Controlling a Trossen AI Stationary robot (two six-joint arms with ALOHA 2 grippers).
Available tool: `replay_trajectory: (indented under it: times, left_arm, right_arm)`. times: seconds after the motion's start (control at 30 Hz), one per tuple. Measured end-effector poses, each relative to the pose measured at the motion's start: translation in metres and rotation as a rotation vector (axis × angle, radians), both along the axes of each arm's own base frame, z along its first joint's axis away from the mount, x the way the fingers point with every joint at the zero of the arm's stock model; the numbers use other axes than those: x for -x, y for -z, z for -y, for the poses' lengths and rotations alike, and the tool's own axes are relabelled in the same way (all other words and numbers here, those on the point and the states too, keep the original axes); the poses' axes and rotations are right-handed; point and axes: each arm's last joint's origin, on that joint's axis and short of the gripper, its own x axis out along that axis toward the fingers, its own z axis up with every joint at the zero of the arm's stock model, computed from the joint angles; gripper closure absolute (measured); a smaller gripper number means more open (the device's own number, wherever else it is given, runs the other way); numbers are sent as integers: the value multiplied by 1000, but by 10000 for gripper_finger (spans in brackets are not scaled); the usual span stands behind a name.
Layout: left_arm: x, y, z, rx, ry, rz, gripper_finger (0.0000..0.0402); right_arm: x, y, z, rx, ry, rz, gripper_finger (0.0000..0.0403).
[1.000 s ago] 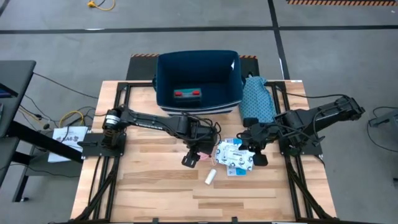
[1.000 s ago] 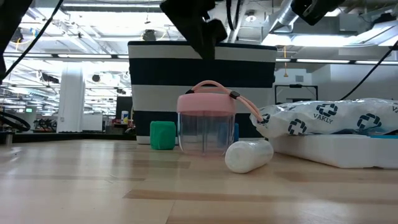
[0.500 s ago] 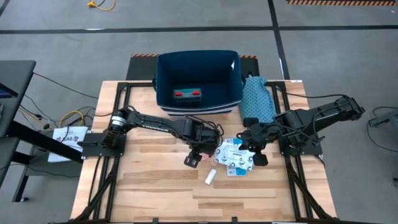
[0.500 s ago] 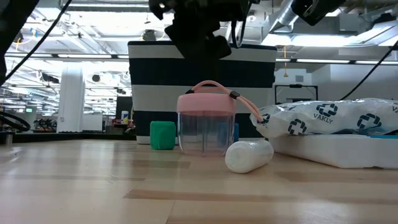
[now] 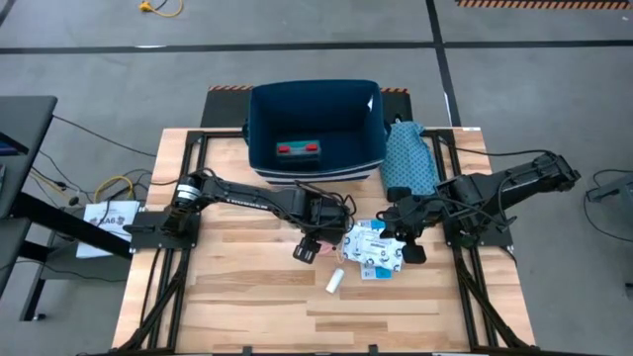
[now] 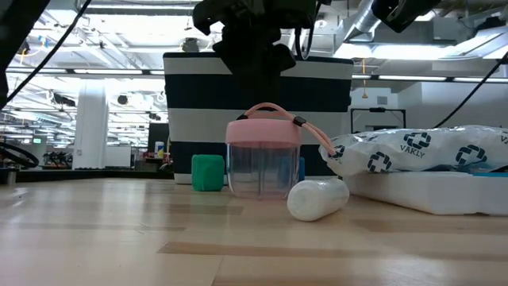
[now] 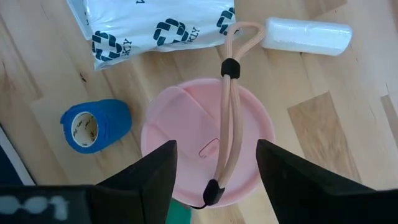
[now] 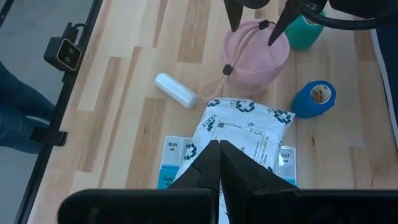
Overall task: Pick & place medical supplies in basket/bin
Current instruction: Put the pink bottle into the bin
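The pink round thing, a clear cup with a pink lid and cord loop, stands on the table in front of the navy bin. My left gripper hangs open just above its lid, a finger to each side, not touching. The red-teal pack lies inside the bin. The blue tape roll, the teal roll, the white tube and the printed packets lie around the cup. My right gripper is shut and hovers over the packets.
The teal dotted cloth lies right of the bin at the table's far edge. The table's near half holds the tube and part of the packets. Black frame rails run along both sides. A person's leg shows beyond the table's edge.
My left gripper has shifted a little toward the table's right, turned, and come down over the pink lid. The cup, the rolls, the tube and the packets have stayed in place.
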Motion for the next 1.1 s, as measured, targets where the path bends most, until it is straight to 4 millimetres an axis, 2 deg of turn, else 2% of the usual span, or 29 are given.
replay_trajectory:
  times: [0.07,0.3,0.63,0.73,0.87,1.1]
  left_arm:
    - [0,0,0,0,0,0,191]
    - [-7,20,1,45,2,-55,191]
    - [-8,23,-1,64,-21,-68,192]
    - [-8,23,-2,59,-28,-68,203]
    - [-8,23,-6,55,-39,-68,251]
    - [-8,24,-11,57,-53,-79,387]
  right_arm:
    - [0,0,0,0,0,0,403]
    - [-1,-1,0,-1,-1,7,403]
    - [-1,-1,0,-5,-1,18,403]
    - [-1,-1,0,-5,-1,18,403]
    - [-1,-1,0,-5,-1,19,403]
    - [-2,-2,-1,-8,0,23,403]
